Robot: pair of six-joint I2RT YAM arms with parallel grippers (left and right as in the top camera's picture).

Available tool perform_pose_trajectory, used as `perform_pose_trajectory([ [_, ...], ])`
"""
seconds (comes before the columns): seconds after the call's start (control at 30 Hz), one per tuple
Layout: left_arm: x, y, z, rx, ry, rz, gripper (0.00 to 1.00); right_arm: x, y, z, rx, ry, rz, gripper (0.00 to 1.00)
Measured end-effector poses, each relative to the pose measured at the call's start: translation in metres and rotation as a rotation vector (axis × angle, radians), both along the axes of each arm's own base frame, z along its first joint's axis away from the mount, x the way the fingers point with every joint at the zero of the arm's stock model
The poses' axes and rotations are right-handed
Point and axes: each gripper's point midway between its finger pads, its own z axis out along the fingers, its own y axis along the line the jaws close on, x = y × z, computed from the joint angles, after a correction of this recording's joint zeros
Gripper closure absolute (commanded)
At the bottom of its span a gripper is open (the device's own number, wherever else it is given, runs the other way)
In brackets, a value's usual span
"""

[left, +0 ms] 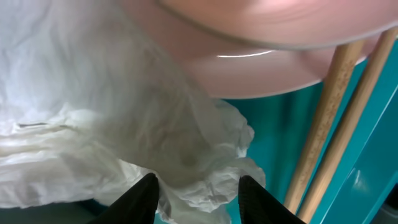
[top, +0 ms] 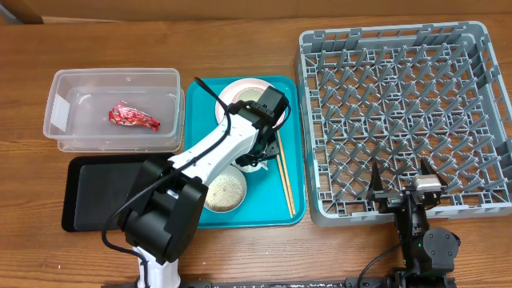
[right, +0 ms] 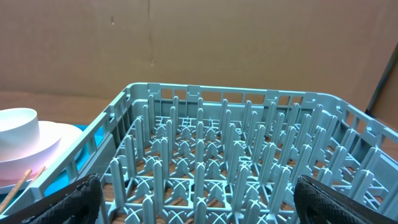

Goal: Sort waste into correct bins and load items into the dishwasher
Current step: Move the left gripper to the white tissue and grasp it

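Left wrist: left hand [left: 196, 194] half open, straddling the white napkin [left: 118, 130].

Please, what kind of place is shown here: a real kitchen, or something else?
Probably a robot test bench, not a real kitchen: a dish rack and a teal tray sit on a wooden table, with a plain cardboard wall behind.
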Motion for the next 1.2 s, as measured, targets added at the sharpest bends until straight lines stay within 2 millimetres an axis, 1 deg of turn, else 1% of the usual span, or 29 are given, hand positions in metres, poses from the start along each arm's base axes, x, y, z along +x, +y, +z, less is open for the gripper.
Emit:
perform_pose_trajectory([
  [0.17,0.001,0.001,-0.002,0.003,-0.008,0.001,0.61,0.0,0.0,0.0,0.0,0.0,0.0,0.0],
  [0.27,0.001,0.002,-0.002,0.008,-0.009,0.002,0.62,0.0,0.0,0.0,0.0,0.0,0.0,0.0],
  [0.37,0.002,0.003,-0.002,0.016,-0.014,0.003,0.65,0.0,0.0,0.0,0.0,0.001,0.0,0.0],
  [0.77,0.004,0.007,-0.005,0.032,-0.031,0.013,0.64,0.0,0.0,0.0,0.0,0.0,0.0,0.0],
  [0.9,0.006,0.007,-0.009,0.032,-0.045,0.023,0.64,0.0,0.0,0.0,0.0,0.0,0.0,0.0],
  [0.97,0.004,0.008,-0.013,0.03,-0.041,0.028,0.64,0.0,0.0,0.0,0.0,0.001,0.0,0.0],
  [1.03,-0.002,0.011,-0.018,0.038,-0.025,0.029,0.66,0.0,0.0,0.0,0.0,0.0,0.0,0.0],
  [1.13,-0.005,0.013,-0.021,0.041,-0.018,0.033,0.78,0.0,0.0,0.0,0.0,0.0,0.0,0.0],
  [1.2,-0.005,0.012,-0.021,0.038,-0.016,0.031,0.83,0.0,0.0,0.0,0.0,0.001,0.0,0.0],
])
